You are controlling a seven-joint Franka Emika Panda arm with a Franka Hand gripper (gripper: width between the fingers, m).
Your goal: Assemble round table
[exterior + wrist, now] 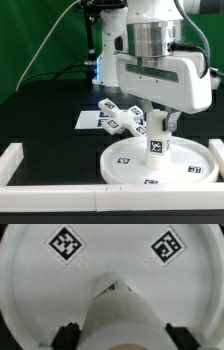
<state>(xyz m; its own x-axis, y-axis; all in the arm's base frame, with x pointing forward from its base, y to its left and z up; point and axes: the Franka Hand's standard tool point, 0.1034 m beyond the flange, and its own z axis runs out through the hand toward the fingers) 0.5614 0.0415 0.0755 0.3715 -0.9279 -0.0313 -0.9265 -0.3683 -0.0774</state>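
The wide round disc (185, 165) lies flat on the black table near the front. The short thick cylinder (157, 143) stands upright on the disc's middle, a tag on its side. My gripper (155, 122) comes straight down and is shut on the cylinder's upper part. In the wrist view the cylinder (122, 308) runs between my two dark fingertips (68, 336), its far end on the disc (115, 249) between two tags. My gripper (122, 338) grips it on both sides. The smaller flat-armed piece (122, 120) lies just behind the disc, toward the exterior view's left.
The marker board (85, 119) lies flat behind the flat-armed piece. Long white border rails run along the front (55, 197) and the exterior view's left (10, 160). A rail end (215, 150) shows at the right. Cables and a stand (100, 50) are at the back.
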